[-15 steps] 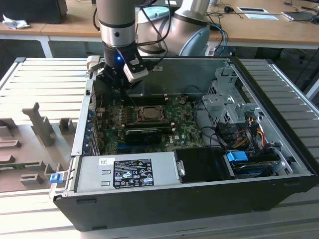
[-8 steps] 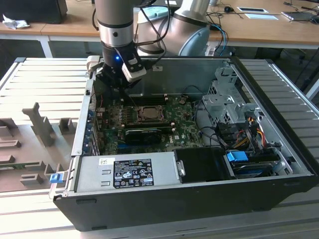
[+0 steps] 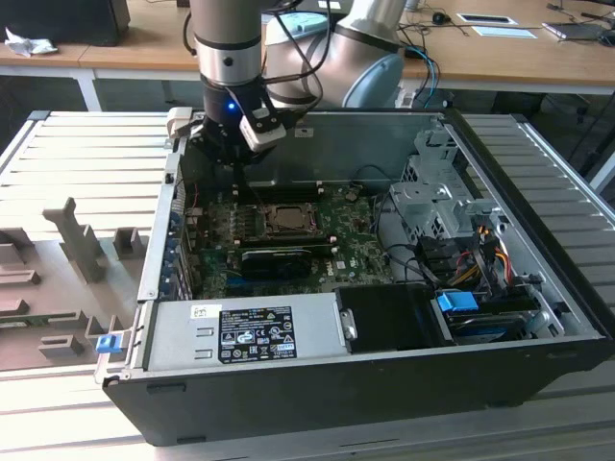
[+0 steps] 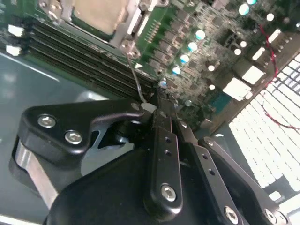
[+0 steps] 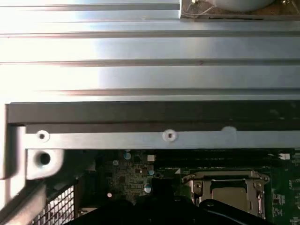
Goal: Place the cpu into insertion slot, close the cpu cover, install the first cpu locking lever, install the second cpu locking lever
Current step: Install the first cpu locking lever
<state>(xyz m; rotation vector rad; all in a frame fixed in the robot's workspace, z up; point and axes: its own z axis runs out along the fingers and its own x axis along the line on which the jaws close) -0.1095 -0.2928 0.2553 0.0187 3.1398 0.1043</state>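
Note:
The cpu (image 3: pixel 285 219) lies flat in its socket on the green motherboard, its dull silver top showing in both wrist views (image 4: pixel 96 14) (image 5: pixel 232 190). The cpu cover (image 4: pixel 126 28) (image 5: pixel 225 176) is folded down around it as a metal frame. A thin wire cpu locking lever (image 4: pixel 136 77) rises from the socket's corner to my fingertips. My gripper (image 4: pixel 152 107) is shut, its black tips pinched on the lever's end. In the exterior view my gripper (image 3: pixel 238 178) hangs inside the case, just left of and behind the socket.
The open computer case (image 3: pixel 538 288) walls in the board on all sides. Memory slots (image 4: pixel 84 61) run beside the socket. A power supply (image 3: pixel 245 331) sits along the front, a drive cage (image 3: pixel 432 192) and cables at the right. Grey fixtures (image 3: pixel 77 240) stand on the table at the left.

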